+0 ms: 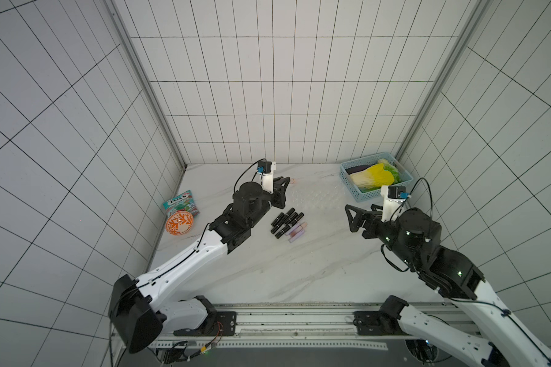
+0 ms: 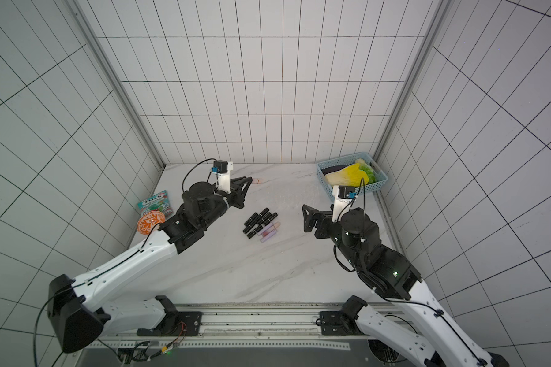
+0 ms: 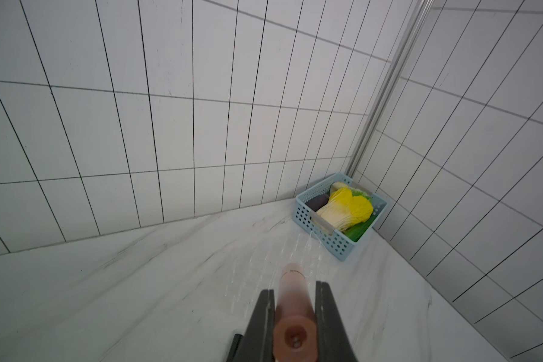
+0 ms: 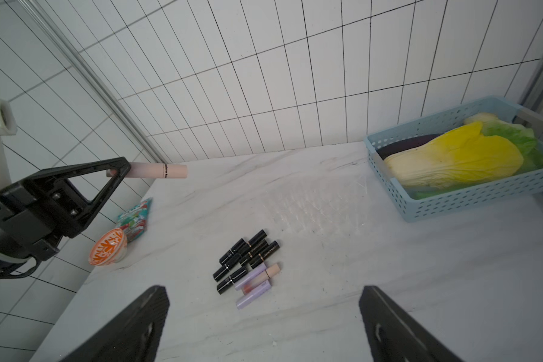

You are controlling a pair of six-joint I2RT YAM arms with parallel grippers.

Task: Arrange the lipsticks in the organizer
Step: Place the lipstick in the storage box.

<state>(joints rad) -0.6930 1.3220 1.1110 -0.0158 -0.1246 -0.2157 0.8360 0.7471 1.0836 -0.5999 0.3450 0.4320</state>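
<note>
Lipsticks [image 4: 248, 266]: a tight cluster lay flat near the middle of the counter [image 1: 299, 270]. Several black tubes sat side by side, and lavender-capped and pinkish ones touched them on the near side.
Pink tube [image 4: 157, 170]: one more pale tube was held level above the counter near the back wall, well apart from the cluster.
Organizer [image 4: 311, 200]: a clear rack stood on the counter between the cluster and the basket. It looked like a grid of small slots, though glare blurred its edges.
Left jaws: closed on the pink tube near one end, with the rest sticking out past the tips.
Right jaws: spread wide and gripping nothing, above the counter to the right of the cluster.
Basket [image 4: 452, 203]: light blue, in the back right corner, holding a cabbage [image 4: 452, 156].
Left edge: an orange patterned bowl [image 1: 178, 224] sat just beside a snack bag [image 1: 180, 203].
</note>
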